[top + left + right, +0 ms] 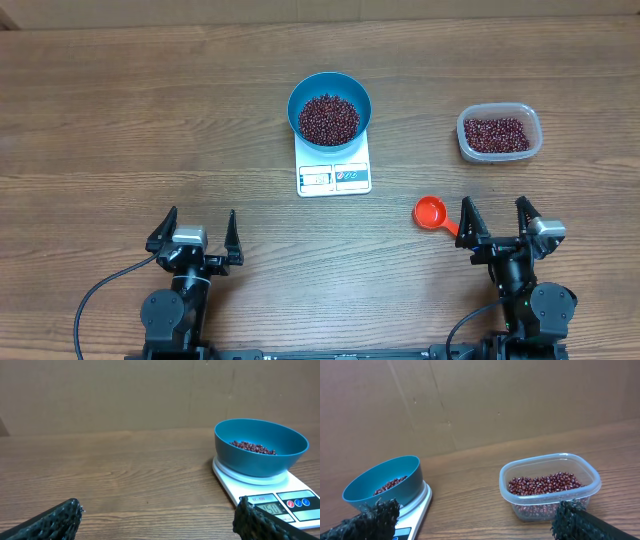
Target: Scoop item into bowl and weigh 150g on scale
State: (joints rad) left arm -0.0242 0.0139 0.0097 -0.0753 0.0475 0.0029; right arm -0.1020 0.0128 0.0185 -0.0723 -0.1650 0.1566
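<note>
The blue bowl (330, 108) stands on the white scale (334, 176) at the table's middle back, and dark red-brown beans (329, 118) fill its bottom. The left wrist view shows the bowl (260, 447) on the scale (272, 497), whose display is lit. More beans (496, 133) lie in a clear plastic tub (499, 133) at the back right. My left gripper (194, 236) is open near the front left, holding nothing. My right gripper (497, 223) is open at the front right, empty, just right of a red scoop (431, 213).
The red scoop lies on the table between the scale and my right gripper, its cup facing up. A cardboard wall (150, 395) stands along the table's far edge. Bare wood spreads across the left half of the table.
</note>
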